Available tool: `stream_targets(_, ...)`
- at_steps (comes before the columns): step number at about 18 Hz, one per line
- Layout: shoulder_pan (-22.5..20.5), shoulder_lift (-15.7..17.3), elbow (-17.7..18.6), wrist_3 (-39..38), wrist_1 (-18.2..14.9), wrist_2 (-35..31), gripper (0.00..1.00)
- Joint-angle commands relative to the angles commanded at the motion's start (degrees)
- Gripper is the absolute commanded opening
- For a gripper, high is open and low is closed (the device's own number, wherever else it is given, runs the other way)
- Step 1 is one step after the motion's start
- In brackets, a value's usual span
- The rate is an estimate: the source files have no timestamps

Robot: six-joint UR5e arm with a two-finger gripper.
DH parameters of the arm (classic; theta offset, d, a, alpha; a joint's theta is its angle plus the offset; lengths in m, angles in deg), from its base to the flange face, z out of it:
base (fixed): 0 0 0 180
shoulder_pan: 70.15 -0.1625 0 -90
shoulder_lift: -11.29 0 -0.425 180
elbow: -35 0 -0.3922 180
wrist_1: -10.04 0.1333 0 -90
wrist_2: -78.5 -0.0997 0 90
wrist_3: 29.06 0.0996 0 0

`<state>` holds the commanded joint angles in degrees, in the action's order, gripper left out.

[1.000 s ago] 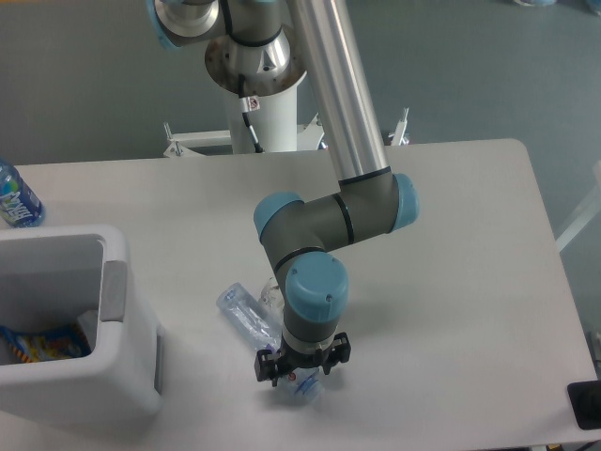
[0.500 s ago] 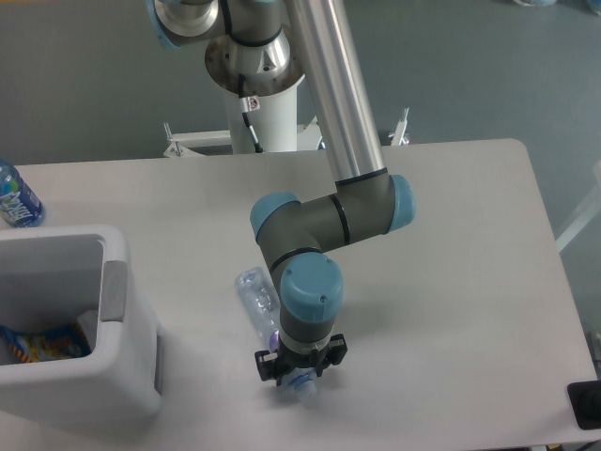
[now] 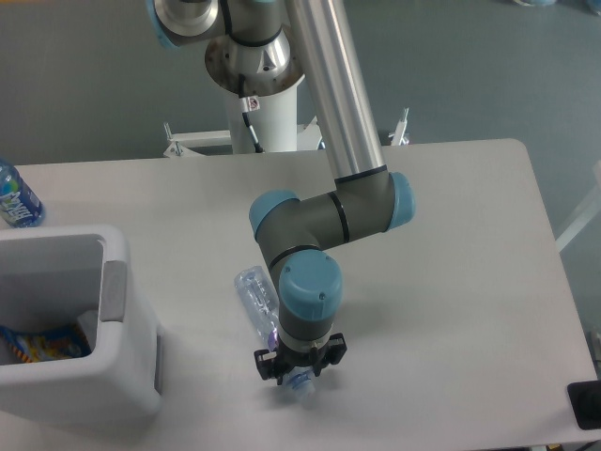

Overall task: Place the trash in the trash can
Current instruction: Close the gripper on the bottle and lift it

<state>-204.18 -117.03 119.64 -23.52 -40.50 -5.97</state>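
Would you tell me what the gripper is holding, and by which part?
The gripper appears shut on the crushed clear bottle, gripping near its cap end.

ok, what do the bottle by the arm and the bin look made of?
Bottle: thin clear plastic, glossy; table shows through, walls look dented. Bin: opaque white plastic, likely moulded, smooth with rounded corners, grey strip on its rim.
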Motion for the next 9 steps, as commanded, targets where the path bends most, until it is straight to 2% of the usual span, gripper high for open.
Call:
stream_targets(5, 0.0, 0.4, 0.0, 0.3, -0.1, 0.0, 0.57)
stream_targets(7, 0.0, 0.7, -0.1, 0.6, -0.2, 0.0, 0.52)
stream_targets(9, 0.0, 1.0, -0.2, 0.8, -0.1, 0.1, 0.52)
